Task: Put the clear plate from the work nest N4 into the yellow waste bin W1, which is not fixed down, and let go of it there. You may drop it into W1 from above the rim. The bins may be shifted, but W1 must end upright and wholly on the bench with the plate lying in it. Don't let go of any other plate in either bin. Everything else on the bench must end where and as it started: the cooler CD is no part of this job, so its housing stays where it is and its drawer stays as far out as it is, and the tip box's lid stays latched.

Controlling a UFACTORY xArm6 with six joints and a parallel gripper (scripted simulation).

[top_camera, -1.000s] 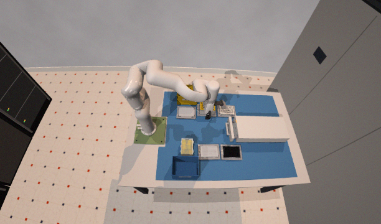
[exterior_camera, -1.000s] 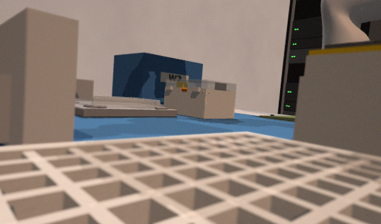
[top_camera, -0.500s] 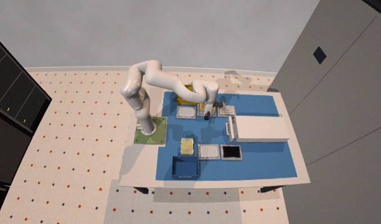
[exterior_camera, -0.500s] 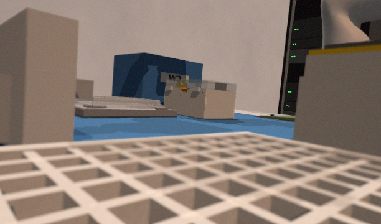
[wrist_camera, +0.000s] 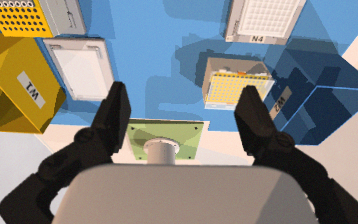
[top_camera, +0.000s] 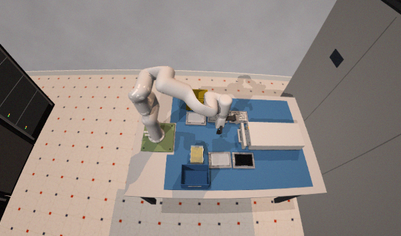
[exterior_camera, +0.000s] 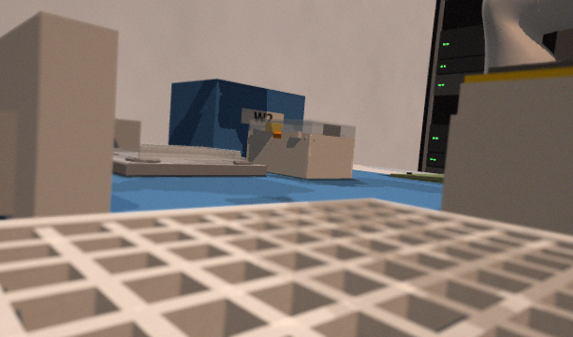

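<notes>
Gripper (wrist_camera: pixel 182 117): spread wide, holding nothing, above mid-bench. Clear plate (top_camera: pixel 219 159): in its nest, between tip box (top_camera: pixel 196 154) and black plate (top_camera: pixel 243 160). Risk: descending off-centre likely nudges either neighbour.

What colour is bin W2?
Blue; bin W2 shows best in the wrist view.

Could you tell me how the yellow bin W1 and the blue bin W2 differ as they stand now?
W1 is yellow and stands at the bench's far side, largely hidden under the arm in the top view; W2 is blue and stands at the near edge, in plain sight. W1 sits beside a white plate nest, W2 beside the yellow tip box. Both are open-topped, upright and labelled.
</notes>
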